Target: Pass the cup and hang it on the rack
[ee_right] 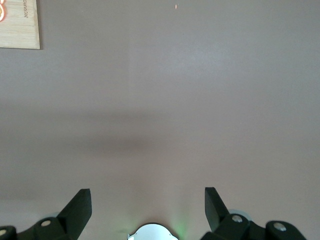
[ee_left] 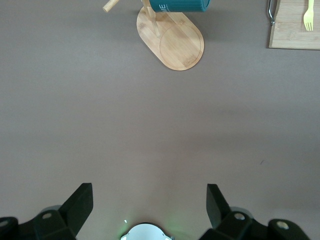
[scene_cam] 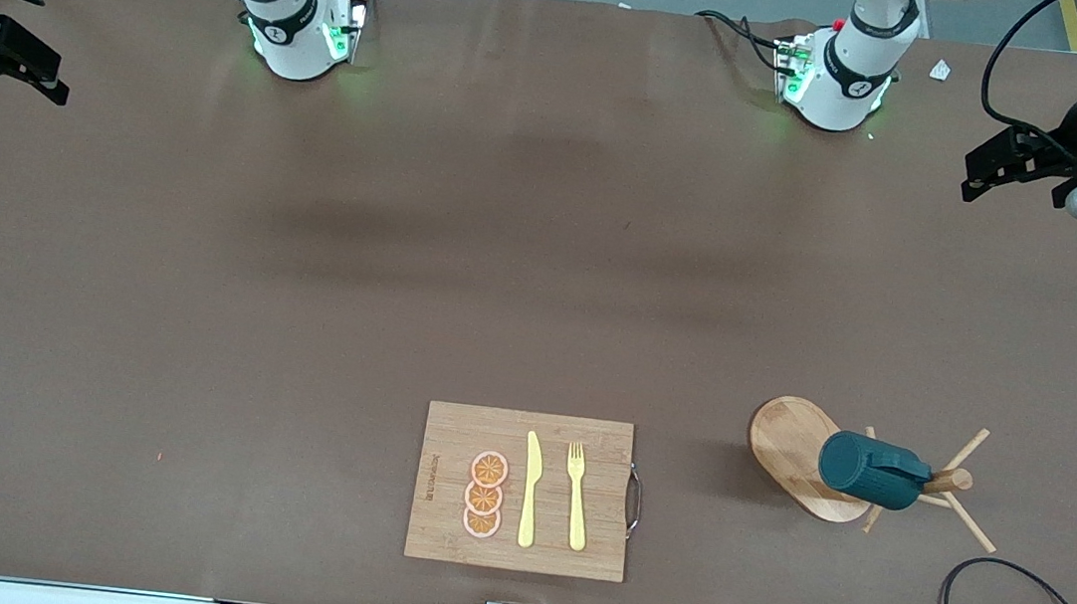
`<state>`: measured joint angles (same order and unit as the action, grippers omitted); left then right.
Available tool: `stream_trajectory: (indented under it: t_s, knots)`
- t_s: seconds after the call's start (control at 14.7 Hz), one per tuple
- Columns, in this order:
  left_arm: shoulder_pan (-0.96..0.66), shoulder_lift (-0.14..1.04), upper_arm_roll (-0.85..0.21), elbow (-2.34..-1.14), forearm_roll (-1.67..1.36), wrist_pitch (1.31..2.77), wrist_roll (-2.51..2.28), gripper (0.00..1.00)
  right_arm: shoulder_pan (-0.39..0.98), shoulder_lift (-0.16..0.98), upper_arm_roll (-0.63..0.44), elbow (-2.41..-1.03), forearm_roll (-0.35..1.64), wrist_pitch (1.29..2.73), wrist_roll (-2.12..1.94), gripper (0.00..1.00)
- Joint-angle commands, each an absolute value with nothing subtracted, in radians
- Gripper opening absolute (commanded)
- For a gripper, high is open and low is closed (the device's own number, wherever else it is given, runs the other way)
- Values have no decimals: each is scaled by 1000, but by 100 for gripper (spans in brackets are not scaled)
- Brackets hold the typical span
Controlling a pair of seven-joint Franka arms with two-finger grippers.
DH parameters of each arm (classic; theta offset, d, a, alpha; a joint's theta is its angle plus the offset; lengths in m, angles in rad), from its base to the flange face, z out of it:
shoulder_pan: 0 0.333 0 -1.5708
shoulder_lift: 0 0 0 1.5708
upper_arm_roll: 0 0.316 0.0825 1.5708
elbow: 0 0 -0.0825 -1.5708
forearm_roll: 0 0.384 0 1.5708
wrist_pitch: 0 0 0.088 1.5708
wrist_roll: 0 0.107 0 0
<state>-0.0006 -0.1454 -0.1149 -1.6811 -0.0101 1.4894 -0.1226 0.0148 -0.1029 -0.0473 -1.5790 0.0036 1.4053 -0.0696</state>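
Nearest the front camera, low in the middle of the frame, the wooden cutting board point(scene_cam: 455, 433) lies on the brown table point(scene_cam: 297, 317). At the upper edges of the frame both arms wait. The left gripper point(scene_cam: 976, 176) hangs over the table's edge at its own end, and the right gripper point(scene_cam: 47, 72) does likewise at the other end. Each wrist view shows its fingers spread wide with nothing between them.

The rack point(scene_cam: 788, 448) stands low in the frame toward the left arm's end, beside the board. The cup point(scene_cam: 866, 470) hangs on its side high on the rack's post, above the oval base, its mouth facing away from the board. On the board lie a yellow knife point(scene_cam: 530, 491), a yellow fork point(scene_cam: 576, 496) and three orange slices point(scene_cam: 484, 494).

Judging by this, the hanging looks done. What remains is to confirm the handle sits fully down a peg, and to keep both arms clear so nothing nudges the rack.

How the handle meets its peg is hard to make out, since the cup's body covers that spot. The left wrist view crops the cup and the post at its upper edge. The right wrist view shows only a corner of the board.
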Motion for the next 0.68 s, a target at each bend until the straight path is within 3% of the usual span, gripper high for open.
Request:
stream_trajectory:
  t_s: [0.0,0.61]
  knots:
    - [-3,-147,-120,-1672,9,1491,-107,100,17,-106,-49,-1580,-11,1407,-78,100]
    - [5,-147,-121,-1674,5,1473,-45,100,18,-106,-49,-1580,-9,1408,-78,100]
